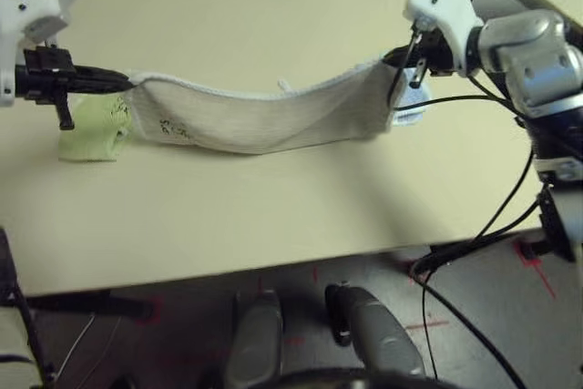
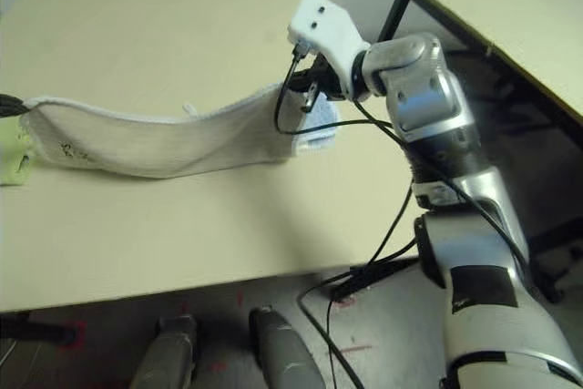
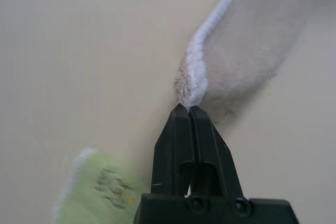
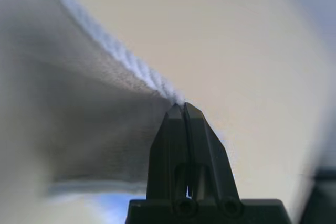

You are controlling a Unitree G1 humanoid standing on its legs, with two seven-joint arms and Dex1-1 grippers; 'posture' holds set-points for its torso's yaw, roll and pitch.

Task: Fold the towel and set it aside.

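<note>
The towel (image 1: 264, 116), beige ribbed terry with white stitched edging and a small dark logo near its left end, hung stretched between both grippers above the table (image 1: 273, 225), sagging in the middle. Left gripper (image 1: 123, 84) was clenched on its left corner, just above a light-green cloth (image 1: 91, 129). Right gripper (image 1: 401, 66) pinched the right corner tight; a light-blue cloth (image 2: 319, 125), probably folded, lay partly hidden behind that end.
</note>
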